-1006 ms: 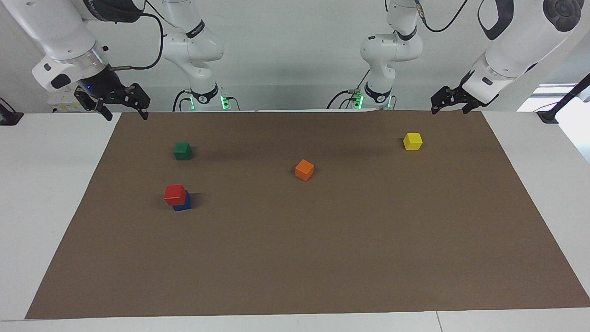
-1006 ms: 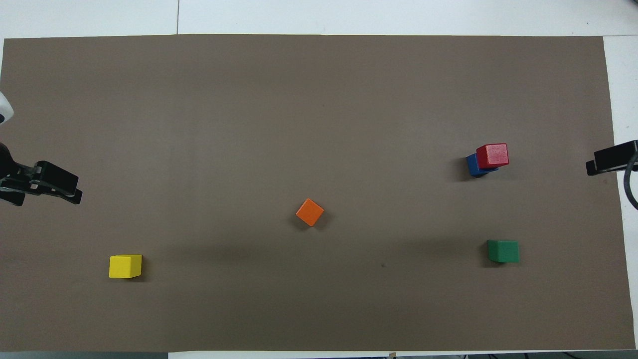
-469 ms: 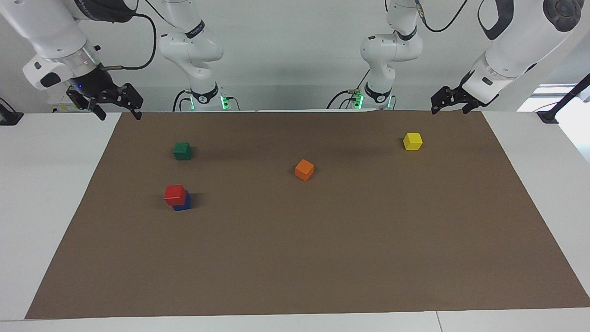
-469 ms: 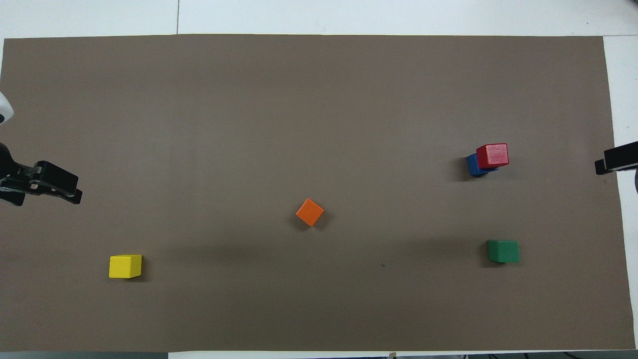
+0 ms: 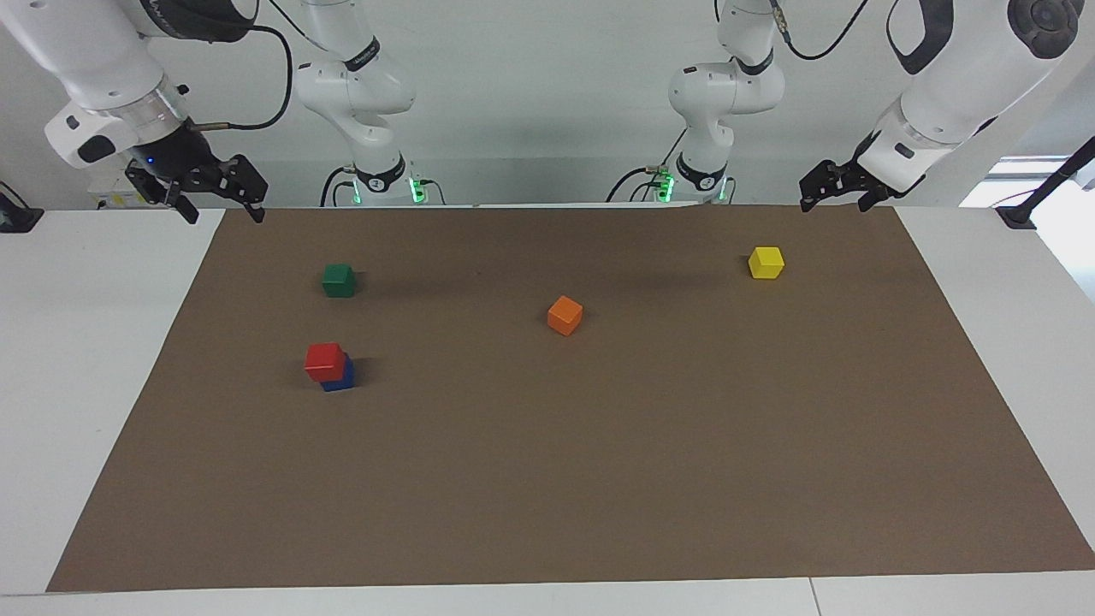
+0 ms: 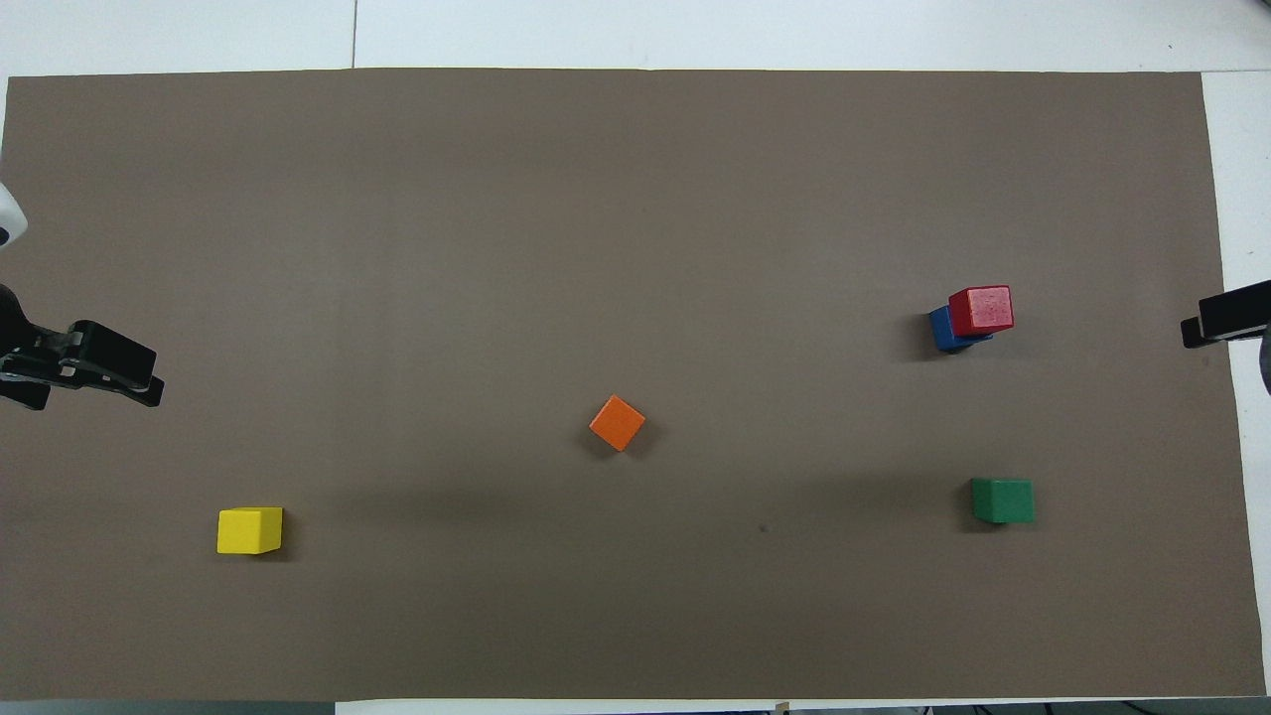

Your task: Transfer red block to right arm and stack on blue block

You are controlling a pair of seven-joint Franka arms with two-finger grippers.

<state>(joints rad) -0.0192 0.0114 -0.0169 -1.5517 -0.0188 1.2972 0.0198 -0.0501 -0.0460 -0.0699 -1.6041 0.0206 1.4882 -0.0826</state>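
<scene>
the small bright red cube (image 5: 325,361) is sitting on top of the small deep blue cube (image 5: 340,377), set a little askew so that part of the blue one is showing beneath it. this two-cube stack is standing on the flat brown paper mat (image 5: 599,479) that is covering the white surface (image 5: 77,342), toward the right arm's end.

taking the stack as the landmark: the small dark green cube (image 5: 338,280) is lying near it, closer to the robots. the small orange cube (image 5: 565,315), turned corner-on, is resting well apart from the stack toward the left arm's end and slightly closer to the robots. the small yellow cube (image 5: 766,262) is lying farthest from the stack, toward the left arm's end and closer to the robots than the orange one.

the right gripper (image 5: 224,208), black with a small blue light at its wrist, is hanging in the air by the middle of the mat's short edge at the right arm's end, well apart from the stack, with its jaws spread wide and holding nothing. the left gripper (image 5: 834,198) is hanging by the middle of the mat's short edge at the left arm's end, far from the stack, and its jaws are likewise spread and holding nothing. neither gripper is touching any cube.
</scene>
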